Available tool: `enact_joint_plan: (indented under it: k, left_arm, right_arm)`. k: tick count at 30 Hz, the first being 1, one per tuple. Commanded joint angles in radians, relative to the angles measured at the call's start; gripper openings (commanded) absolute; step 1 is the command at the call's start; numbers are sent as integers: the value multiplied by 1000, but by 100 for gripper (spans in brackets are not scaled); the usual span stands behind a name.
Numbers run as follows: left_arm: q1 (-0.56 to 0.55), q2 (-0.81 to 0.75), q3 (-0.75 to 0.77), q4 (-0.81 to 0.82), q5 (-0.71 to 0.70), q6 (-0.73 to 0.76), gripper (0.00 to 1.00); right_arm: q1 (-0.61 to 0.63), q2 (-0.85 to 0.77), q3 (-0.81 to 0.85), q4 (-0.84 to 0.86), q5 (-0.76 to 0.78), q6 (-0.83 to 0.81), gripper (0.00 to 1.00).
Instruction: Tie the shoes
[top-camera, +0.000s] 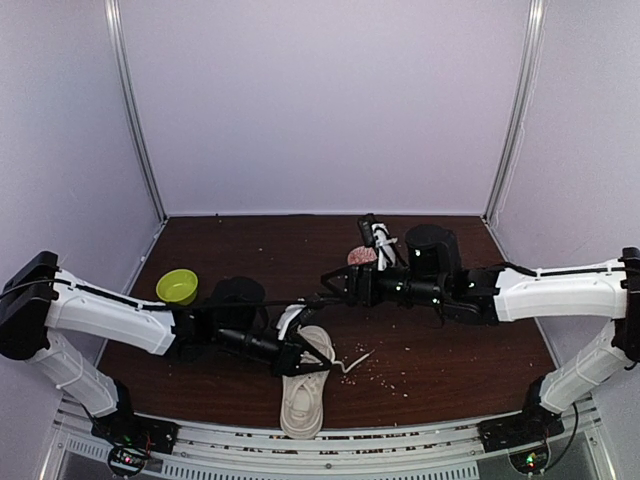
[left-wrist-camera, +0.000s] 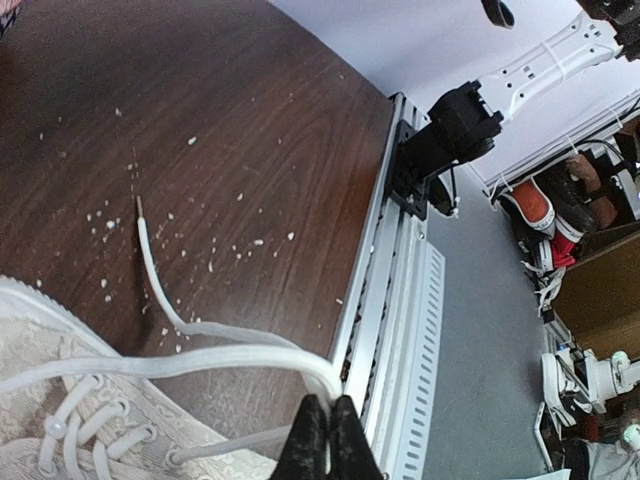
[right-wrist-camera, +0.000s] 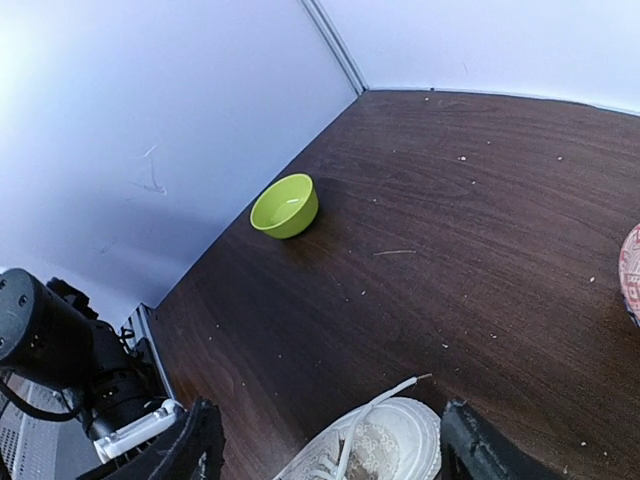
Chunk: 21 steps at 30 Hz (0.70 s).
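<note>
At the bottom centre of the top view, the cream sneaker lies lengthwise by the counter's near edge. Just over it, the left claw is clamped on its white lace, whose loose end trails across the wood. Beyond, the right claw hangs above the sneaker, fingers apart. A green bowl sits farther back, centre left.
</note>
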Motion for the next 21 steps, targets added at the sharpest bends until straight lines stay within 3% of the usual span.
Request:
enact_joint_plan:
  k: [1,11,21]
  left_arm:
    - [105,-94,-16,-56,-196,-34,0]
    - [104,-84,0,-68,-187,-23,0]
    - [103,-31,45,-65,-158,-14,0]
  right_arm:
    - [-97,-124,56,-378,241,62,74]
    - [-107,-100,175,-352,218,126,75]
    - [-33,60,288,-306,235,125,74]
